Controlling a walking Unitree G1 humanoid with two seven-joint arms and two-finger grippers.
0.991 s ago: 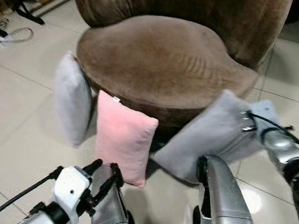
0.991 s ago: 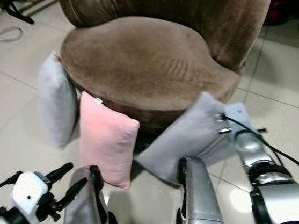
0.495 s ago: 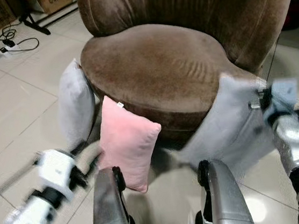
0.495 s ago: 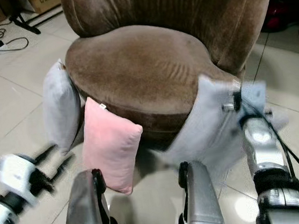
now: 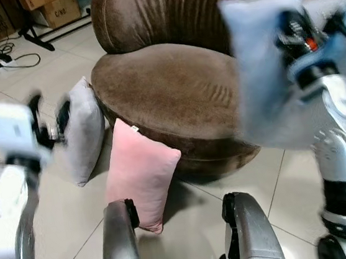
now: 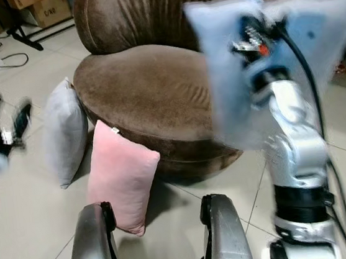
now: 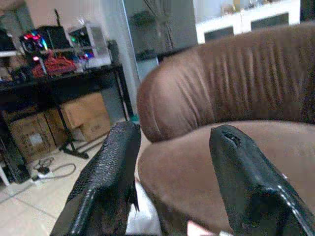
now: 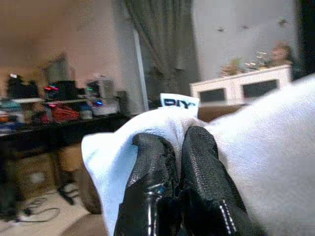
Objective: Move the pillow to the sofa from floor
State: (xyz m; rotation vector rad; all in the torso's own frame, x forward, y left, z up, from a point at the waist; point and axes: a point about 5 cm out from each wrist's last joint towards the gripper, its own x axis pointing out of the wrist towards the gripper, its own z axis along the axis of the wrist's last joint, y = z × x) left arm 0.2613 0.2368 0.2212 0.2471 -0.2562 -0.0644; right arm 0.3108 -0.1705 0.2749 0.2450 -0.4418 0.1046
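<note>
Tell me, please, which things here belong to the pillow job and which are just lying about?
Job:
- grey pillow, pinched in the right gripper, lifted beside the seat
- brown sofa
- left gripper, open and raised

Lying about:
- pink pillow and another grey pillow, leaning against the sofa
- cardboard boxes
- floor cables

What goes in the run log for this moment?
right end effector: shut on light blue pillow, raised beside sofa | left end effector: open | pink pillow: on floor

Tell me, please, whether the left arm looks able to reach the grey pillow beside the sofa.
Probably yes: the left gripper is raised with open fingers close beside the grey pillow, and nothing stands between them.
</note>
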